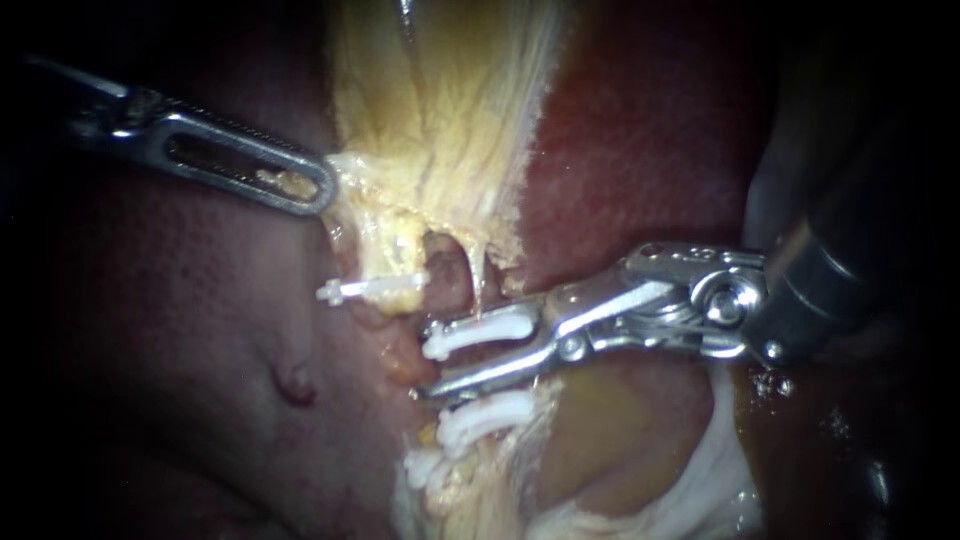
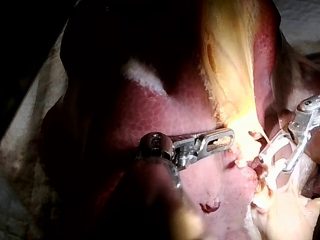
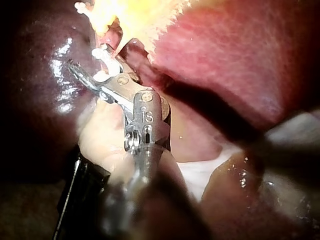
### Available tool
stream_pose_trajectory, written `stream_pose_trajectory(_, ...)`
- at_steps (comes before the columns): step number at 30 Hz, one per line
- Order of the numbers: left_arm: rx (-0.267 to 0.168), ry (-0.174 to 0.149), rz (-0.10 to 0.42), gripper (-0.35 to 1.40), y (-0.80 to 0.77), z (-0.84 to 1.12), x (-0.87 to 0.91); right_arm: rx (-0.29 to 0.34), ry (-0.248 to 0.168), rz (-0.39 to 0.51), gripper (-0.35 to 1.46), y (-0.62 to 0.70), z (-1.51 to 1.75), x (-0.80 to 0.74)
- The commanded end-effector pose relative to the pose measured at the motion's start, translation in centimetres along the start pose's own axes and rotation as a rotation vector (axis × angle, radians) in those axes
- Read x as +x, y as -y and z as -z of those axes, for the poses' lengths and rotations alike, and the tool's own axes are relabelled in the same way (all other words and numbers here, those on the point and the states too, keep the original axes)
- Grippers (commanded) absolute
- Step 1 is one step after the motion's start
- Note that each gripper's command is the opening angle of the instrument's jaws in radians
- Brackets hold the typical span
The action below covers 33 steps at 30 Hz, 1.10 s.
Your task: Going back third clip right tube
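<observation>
Clip (image 1: 478, 331) lay against my right instrument's (image 1: 436, 367) upper jaw, jaws well apart, gripping nothing — up-left of the clip my left instrument (image 1: 322, 188) pinched yellow tissue (image 1: 440, 120).

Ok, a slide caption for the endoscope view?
Right instrument open around a white clip; left instrument grips yellow tissue over the liver.

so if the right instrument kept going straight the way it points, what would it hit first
Most likely the white clip lying between the open jaws of the right instrument. Past that, the liver surface lies ahead. Depth is hard to judge here.
</observation>
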Motion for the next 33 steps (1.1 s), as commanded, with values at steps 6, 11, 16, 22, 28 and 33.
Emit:
stream_pose_trajectory(6, 0.001, -0.001, -0.001, -0.35, 0.0, -0.01, 0.01, -0.104, -0.029, 0.092, 0.5, -0.13, 0.03, -0.01)
stream_pose_trajectory(11, 0.001, -0.001, -0.002, -0.35, 0.0, -0.02, 0.02, -0.159, -0.038, 0.175, 0.5, -0.23, 0.1, -0.06)
stream_pose_trajectory(16, 0.001, -0.001, -0.002, -0.35, 0.0, -0.02, 0.02, -0.184, -0.034, 0.25, 0.5, -0.25, 0.16, -0.1)
stream_pose_trajectory(22, 0.001, -0.001, -0.002, -0.35, 0.0, -0.02, 0.03, -0.175, -0.023, 0.326, 0.5, -0.2, 0.27, -0.16)
stream_pose_trajectory(28, 0.002, -0.001, -0.002, -0.35, 0.0, -0.01, 0.03, -0.206, -0.018, 0.41, 0.5, -0.14, 0.54, -0.24)
stream_pose_trajectory(33, 0.002, -0.001, -0.002, -0.35, 0.0, 0.0, 0.03, -0.224, -0.012, 0.469, 0.5, -0.04, 0.83, -0.3)
